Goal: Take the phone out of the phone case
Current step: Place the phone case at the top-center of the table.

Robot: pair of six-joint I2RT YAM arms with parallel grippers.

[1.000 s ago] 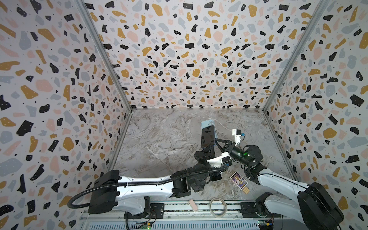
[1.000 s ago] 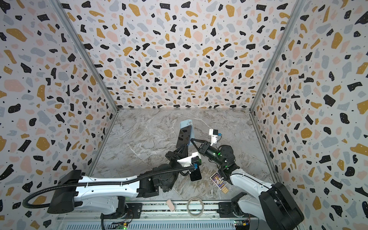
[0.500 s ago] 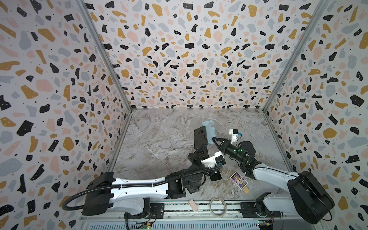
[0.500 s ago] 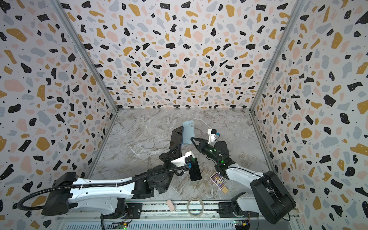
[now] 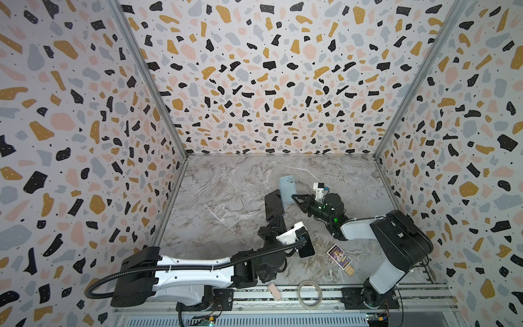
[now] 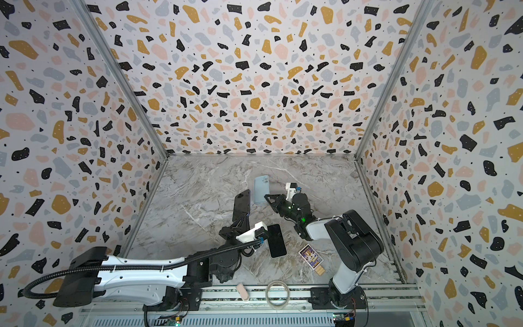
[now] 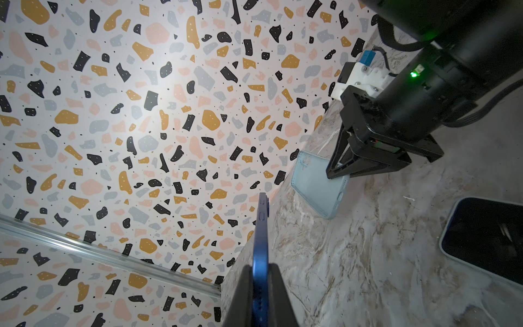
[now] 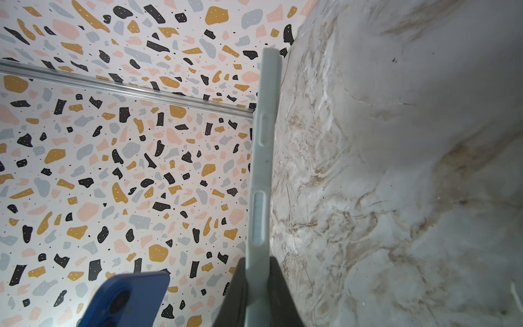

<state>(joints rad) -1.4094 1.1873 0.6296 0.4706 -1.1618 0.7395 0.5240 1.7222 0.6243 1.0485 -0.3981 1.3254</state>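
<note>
No legible text, label, brand, number or sign in any view. Printed card [image 5: 338, 256] flat on the counter [image 5: 226, 198], seen in both top views: coloured artwork with what looks like lettering, too small to read.

A marble-patterned bench [image 6: 198, 203] carries a dark-screened phone [image 6: 276, 240] (face up), a colourful card [image 6: 310, 255] and a small wooden block [image 6: 319, 271].
</note>
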